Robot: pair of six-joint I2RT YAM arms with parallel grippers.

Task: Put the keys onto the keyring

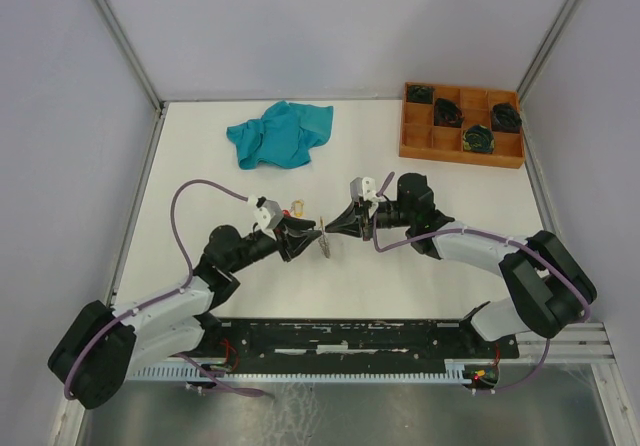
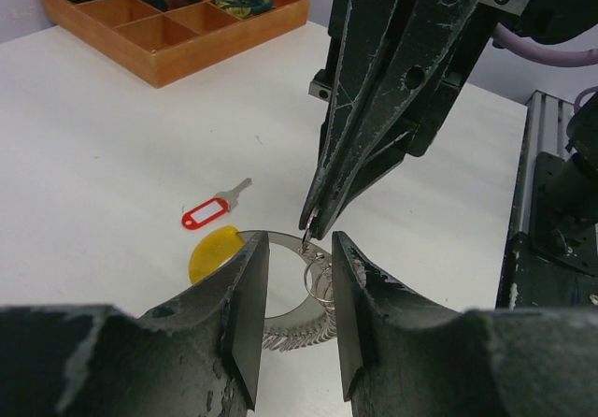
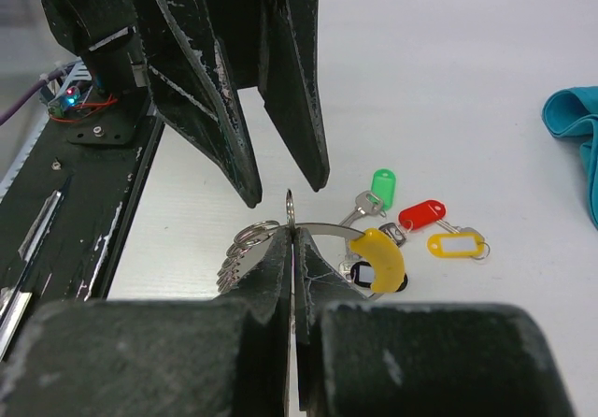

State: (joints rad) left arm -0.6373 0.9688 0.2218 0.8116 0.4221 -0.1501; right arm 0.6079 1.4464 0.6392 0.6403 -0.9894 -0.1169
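The keyring (image 3: 327, 230), a silvery band with a yellow sleeve (image 3: 383, 253), hangs above the white table between my two grippers. Several small silver rings (image 2: 320, 284) hang bunched on it. My right gripper (image 3: 292, 235) is shut on a small silver ring (image 3: 291, 207) standing on edge just above the keyring. My left gripper (image 2: 297, 277) is open, its fingers straddling the keyring and touching nothing. Loose keys with green (image 3: 384, 185), red (image 3: 422, 214), yellow (image 3: 456, 244) and black (image 3: 366, 275) tags lie on the table below. In the top view the grippers (image 1: 308, 236) (image 1: 333, 230) meet tip to tip.
A teal cloth (image 1: 280, 134) lies at the back of the table. A wooden compartment tray (image 1: 420, 146) with dark coiled bundles stands at the back right. The black base rail (image 1: 350, 334) runs along the near edge.
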